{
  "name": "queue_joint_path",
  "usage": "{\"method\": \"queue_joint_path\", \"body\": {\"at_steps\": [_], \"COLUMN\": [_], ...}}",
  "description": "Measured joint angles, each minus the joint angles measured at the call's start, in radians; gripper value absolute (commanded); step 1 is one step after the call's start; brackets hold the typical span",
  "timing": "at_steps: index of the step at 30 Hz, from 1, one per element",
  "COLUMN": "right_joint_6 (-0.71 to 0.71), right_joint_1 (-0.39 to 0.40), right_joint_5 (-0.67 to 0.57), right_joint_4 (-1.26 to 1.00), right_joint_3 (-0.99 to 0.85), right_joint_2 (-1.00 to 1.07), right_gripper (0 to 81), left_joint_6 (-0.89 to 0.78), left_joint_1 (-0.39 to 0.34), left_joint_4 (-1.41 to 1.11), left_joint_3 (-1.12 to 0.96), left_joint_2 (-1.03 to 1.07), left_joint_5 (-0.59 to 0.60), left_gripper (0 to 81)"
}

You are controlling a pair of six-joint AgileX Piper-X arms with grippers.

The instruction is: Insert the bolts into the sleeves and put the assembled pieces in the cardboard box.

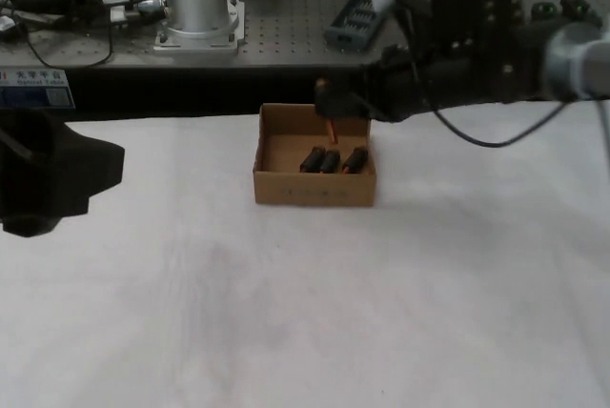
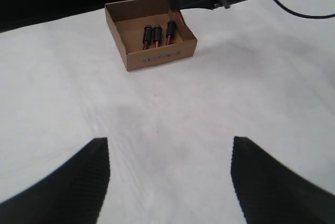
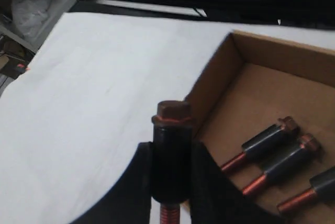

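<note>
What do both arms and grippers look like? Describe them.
The right arm is black, with a silver-grey link and a thin black cable looping beneath. The left arm is black too. The right gripper has smooth black fingers; the left gripper has black, finely textured fingers.

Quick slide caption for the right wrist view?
Right gripper holds a sleeved bolt at the cardboard box; three assembled pieces lie inside.

Count: one cardboard box [image 1: 315, 193], four sleeved bolts [image 2: 156, 35].
Three of them lay in the box, each in its own sleeve; the fourth bolt [image 3: 171, 145] sat pinched in the right gripper [image 3: 171, 182].
</note>
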Motion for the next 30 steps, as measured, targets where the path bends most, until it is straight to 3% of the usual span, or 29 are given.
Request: {"method": "queue_joint_path", "body": {"at_steps": [6,12,19,30], "right_joint_6": [0.026,0.026,0.006,-0.014], "right_joint_1": [0.001,0.001,0.001,0.001], "right_joint_5": [0.018,0.02,0.025,0.002], "right_joint_4": [0.147,0.193,0.193,0.25], "right_joint_3": [-0.223,-0.265,-0.27,-0.274], "right_joint_2": [0.108,0.131,0.131,0.126], "right_gripper": [2.0,1.1,33.7,33.7], "left_joint_6": [0.001,0.001,0.004,0.009], "left_joint_1": [0.0,0.0,0.0,0.0], "left_joint_4": [0.001,0.001,0.001,0.001], "left_joint_3": [0.0,0.0,0.0,0.0], "left_joint_2": [-0.001,-0.001,-0.001,-0.001], "left_joint_5": [-0.001,-0.002,-0.002,-0.002], "left_gripper": [48.2,48.2,48.2,48.2]}}
